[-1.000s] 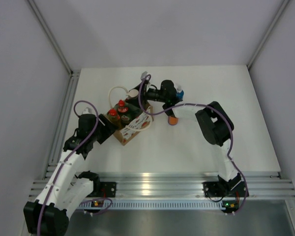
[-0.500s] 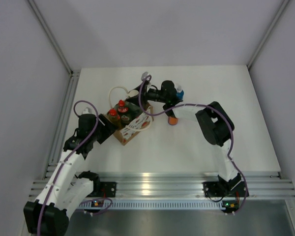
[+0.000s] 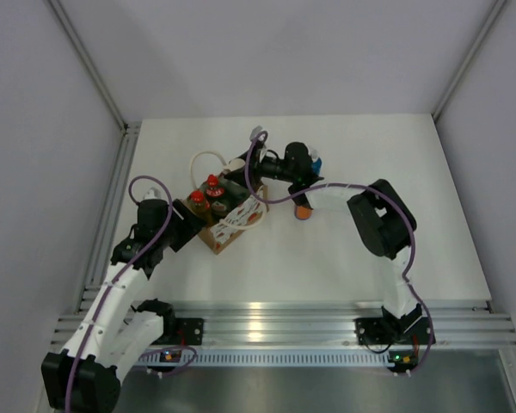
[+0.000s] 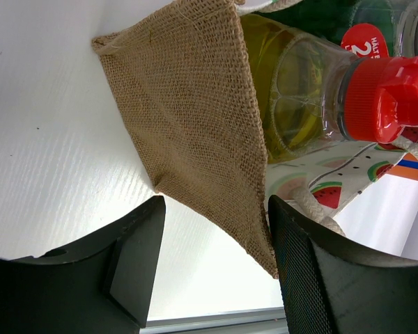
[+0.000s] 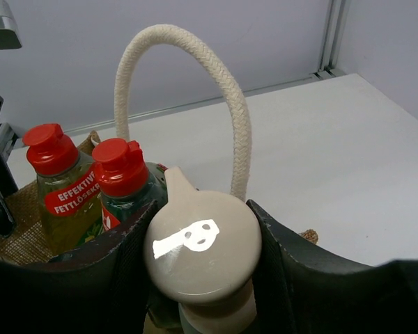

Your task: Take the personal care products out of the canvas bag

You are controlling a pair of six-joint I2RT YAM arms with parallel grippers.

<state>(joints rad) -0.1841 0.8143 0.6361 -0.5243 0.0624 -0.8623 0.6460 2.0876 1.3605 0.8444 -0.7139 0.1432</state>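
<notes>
Right claw point(image 5: 205, 268) clenched, I think, on the white pump head point(image 5: 198, 240) of the grey-green bottle standing in the canvas bag point(image 4: 188, 104), for lifting out. Left claw point(image 4: 219, 275) released, straddling the bag's wall, likely steadying it on the tabletop point(image 4: 42, 139).

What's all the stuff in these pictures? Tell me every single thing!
canvas bag: one, tan-brown, left of the table's middle
rope handles: two, white, on the bag
yellow-green bottle: one, red cap, standing in the bag
dark green bottle: one, red cap, beside it in the bag
pump bottle: one, whitish pump top, at the bag's far end
blue bottle: one, white nozzle, on the table right of the bag
orange bottle: one, on the table, nearer than the blue one
table: one, white
left claw: one, black, open around a bag corner
right claw: one, black, shut on the pump top
</notes>
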